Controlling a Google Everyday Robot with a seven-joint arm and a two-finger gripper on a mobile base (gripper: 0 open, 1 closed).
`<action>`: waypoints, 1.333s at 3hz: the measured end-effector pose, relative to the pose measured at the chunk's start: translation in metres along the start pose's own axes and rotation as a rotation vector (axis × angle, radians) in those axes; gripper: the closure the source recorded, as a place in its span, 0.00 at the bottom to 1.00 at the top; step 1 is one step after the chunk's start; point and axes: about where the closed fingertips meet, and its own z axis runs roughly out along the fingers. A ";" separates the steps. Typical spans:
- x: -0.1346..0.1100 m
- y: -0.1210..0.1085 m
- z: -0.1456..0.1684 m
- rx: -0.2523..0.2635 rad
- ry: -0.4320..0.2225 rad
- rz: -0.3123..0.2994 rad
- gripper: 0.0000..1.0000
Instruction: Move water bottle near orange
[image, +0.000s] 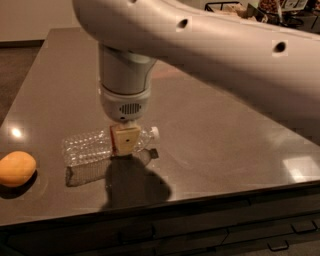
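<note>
Camera view. Item 1, near left: orange (17, 168), resting on the dark glossy surface (225, 140) close to its near edge. Item 2, just beyond and to the right, apart from it: water bottle (86, 149), held on its side just above the surface, base toward the orange, white cap (155, 132) pointing right. Item 3: pincer (125, 141), pointing straight down, clenched on the water bottle beside its neck, tan pad facing near. Item 4, above, running far right: white arm (215, 50) spanning the view.
</note>
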 end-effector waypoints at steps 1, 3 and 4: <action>-0.019 -0.006 0.010 -0.013 0.001 -0.015 0.77; -0.043 -0.013 0.028 -0.047 -0.017 -0.018 0.31; -0.046 -0.013 0.034 -0.029 -0.024 -0.015 0.07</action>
